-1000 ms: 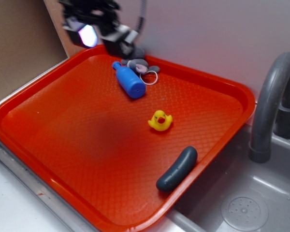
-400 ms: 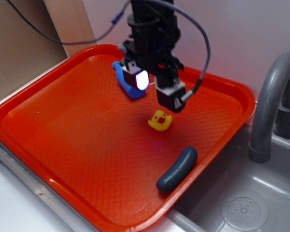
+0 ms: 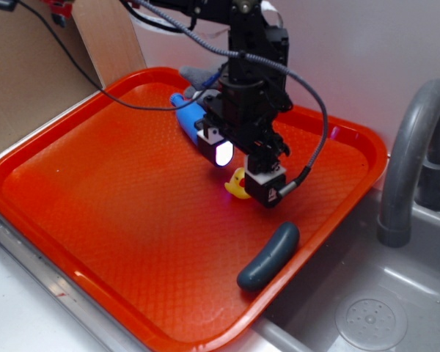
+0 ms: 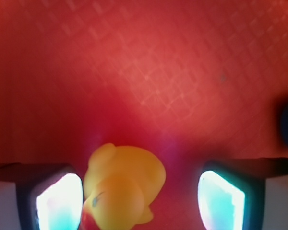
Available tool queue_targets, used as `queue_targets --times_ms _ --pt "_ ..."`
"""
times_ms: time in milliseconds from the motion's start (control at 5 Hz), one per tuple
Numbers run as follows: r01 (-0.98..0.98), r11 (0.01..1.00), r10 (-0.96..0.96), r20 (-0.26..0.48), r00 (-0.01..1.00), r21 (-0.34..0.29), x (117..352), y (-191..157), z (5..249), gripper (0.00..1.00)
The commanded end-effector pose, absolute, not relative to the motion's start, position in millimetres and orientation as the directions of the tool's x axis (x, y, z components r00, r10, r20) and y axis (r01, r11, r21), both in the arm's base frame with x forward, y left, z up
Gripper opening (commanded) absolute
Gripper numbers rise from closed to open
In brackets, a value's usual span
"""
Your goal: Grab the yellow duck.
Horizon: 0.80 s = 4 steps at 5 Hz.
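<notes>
The yellow duck [image 3: 237, 183] stands on the red tray [image 3: 117, 191], partly hidden behind my gripper [image 3: 243, 170] in the exterior view. In the wrist view the duck [image 4: 122, 184] sits between my two glowing fingers, close to the left finger [image 4: 57, 203] and with a gap to the right finger [image 4: 221, 201]. The jaws are open and straddle the duck low over the tray. The duck's orange-red beak shows at the bottom edge of the wrist view.
A blue toy bottle [image 3: 191, 119] lies behind the gripper near the tray's back rim. A dark grey sausage-shaped object [image 3: 268, 256] lies near the tray's right front edge. A grey sink [image 3: 367, 308] with a faucet [image 3: 414, 147] is to the right. Cardboard [image 3: 37, 81] stands at the back left.
The gripper has come from the tray's back corner, forward and down, and now sits over the duck with its fingers on either side. The duck has not moved.
</notes>
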<state>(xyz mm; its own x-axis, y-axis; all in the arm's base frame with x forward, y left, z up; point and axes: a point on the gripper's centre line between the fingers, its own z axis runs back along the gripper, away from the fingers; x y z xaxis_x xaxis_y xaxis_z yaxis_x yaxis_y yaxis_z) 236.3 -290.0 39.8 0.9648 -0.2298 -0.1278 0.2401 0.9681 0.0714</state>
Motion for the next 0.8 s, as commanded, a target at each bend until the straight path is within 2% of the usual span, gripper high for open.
queue_targets --times_ms 0,200,400,600 --pt "0.28 0.957 -0.272 -0.104 0.957 0.072 222.9 -300.8 41.4 0.93" --pt "0.28 0.957 -0.271 -0.104 0.957 0.078 220.6 -302.9 41.2 0.27" --pt "0.253 0.964 -0.245 -0.094 0.965 0.083 219.4 -302.7 40.3 0.0" --pt "0.217 0.971 -0.209 -0.085 0.974 0.097 219.0 -296.1 44.0 0.0"
